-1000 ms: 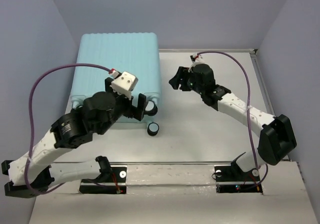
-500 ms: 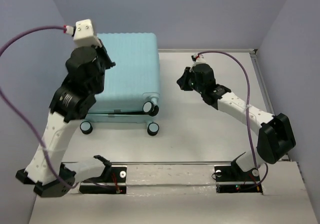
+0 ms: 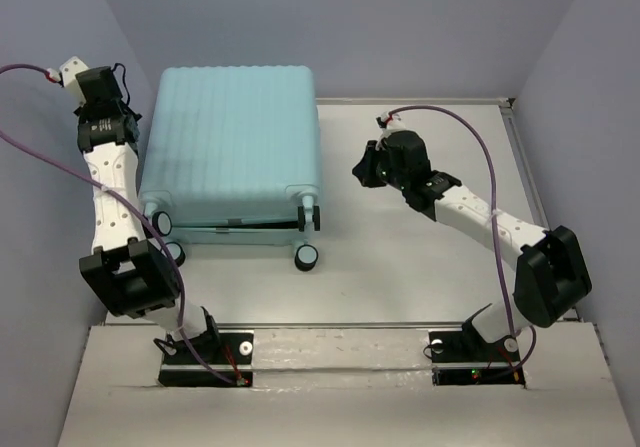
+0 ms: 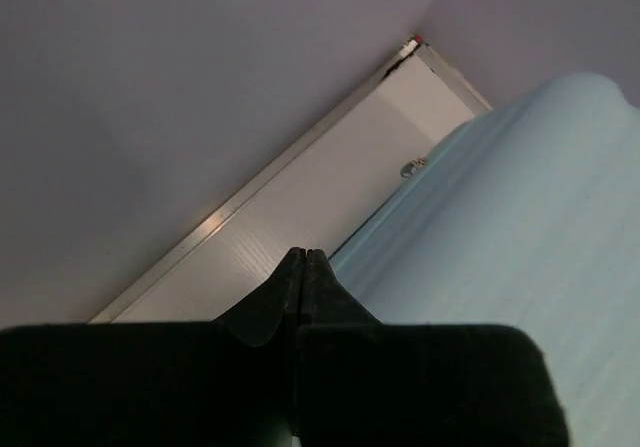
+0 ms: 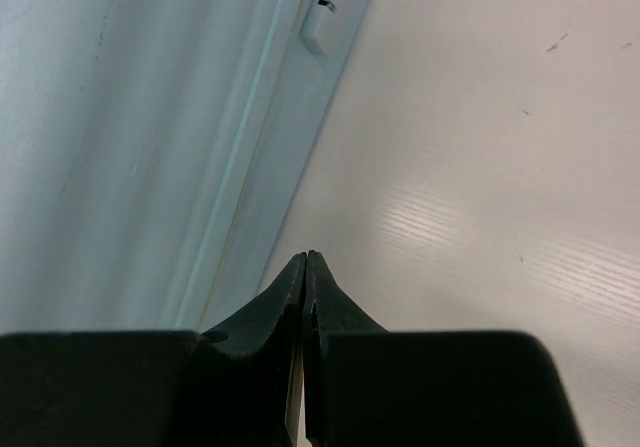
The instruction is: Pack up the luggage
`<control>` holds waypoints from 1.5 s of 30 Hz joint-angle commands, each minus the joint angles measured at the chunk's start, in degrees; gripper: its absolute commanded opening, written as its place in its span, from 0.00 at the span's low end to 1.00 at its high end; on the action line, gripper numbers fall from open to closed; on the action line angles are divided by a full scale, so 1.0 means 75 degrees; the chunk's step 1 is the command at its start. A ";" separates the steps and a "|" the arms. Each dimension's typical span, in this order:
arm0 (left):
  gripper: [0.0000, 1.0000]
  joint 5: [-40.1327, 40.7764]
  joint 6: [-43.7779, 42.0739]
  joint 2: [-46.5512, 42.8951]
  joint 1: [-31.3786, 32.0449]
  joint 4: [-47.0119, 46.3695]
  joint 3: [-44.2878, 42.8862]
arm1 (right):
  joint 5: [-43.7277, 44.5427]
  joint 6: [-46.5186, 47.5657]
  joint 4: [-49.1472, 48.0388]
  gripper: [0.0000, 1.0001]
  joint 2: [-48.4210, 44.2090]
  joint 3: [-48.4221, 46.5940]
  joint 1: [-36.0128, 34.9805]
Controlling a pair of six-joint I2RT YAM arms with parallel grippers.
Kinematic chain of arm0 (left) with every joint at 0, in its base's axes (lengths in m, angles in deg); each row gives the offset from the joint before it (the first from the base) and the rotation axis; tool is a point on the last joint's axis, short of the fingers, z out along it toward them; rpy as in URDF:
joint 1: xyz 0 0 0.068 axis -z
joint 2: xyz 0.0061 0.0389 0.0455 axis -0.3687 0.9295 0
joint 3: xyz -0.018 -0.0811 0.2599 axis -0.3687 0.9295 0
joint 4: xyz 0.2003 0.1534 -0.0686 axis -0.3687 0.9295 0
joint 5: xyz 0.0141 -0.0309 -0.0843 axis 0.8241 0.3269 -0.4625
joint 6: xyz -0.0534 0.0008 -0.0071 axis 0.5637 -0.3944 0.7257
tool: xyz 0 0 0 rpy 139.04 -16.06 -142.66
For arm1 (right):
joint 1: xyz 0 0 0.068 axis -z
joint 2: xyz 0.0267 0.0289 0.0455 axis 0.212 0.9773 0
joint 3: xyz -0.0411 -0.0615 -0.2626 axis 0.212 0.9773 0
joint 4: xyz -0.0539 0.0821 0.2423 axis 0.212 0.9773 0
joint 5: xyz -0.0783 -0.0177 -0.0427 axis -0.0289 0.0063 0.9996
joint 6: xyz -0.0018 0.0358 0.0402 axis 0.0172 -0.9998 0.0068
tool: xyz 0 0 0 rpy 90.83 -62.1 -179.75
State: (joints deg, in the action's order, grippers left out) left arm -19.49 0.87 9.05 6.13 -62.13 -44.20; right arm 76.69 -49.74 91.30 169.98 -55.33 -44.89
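Pale mint-blue ribbed hard-shell suitcase (image 3: 235, 147) lies flat, upper-left-centre in top view. My left gripper (image 4: 303, 259): tips pressed together, empty, suitcase at frame's lower right. My right gripper (image 5: 305, 259): same, suitcase just beside tips, frame's left.

White, seemingly metal-edged table (image 3: 420, 277); lavender walls (image 3: 400, 27)
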 commanded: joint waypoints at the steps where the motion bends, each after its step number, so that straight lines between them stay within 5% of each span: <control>1: 0.06 -0.0190 0.0027 0.0567 -0.0241 -0.0124 -0.0631 | -0.0072 0.0237 -0.0053 0.07 -0.0199 0.0030 0.0017; 4: 0.06 -0.0189 -0.0102 0.1296 -0.0253 0.0265 -0.0833 | -0.0025 0.0237 -0.0053 0.07 -0.0222 0.0030 0.0017; 21: 0.06 -0.1502 -0.0008 0.1919 -0.0324 -0.1151 0.2575 | -0.0950 -0.0056 0.0006 0.07 0.1289 -0.1505 0.1140; 29: 0.06 -0.2342 0.0072 0.1076 0.1046 -0.2170 0.4742 | -0.1244 0.0154 0.0368 0.07 0.2483 -0.2628 0.1423; 36: 0.06 -0.3222 0.0412 0.0397 0.2942 -0.1996 0.5201 | -0.1443 0.0752 0.0931 0.07 0.3222 -0.3729 0.1423; 45: 0.06 -0.3296 0.1677 -0.2435 0.4994 -0.2289 0.6829 | -0.2169 0.1093 0.1880 0.09 0.4617 -0.6284 0.2241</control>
State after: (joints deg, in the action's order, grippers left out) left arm -28.49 5.35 -0.08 31.42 -82.48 2.55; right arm 70.03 -39.95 103.49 201.91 -93.30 -25.00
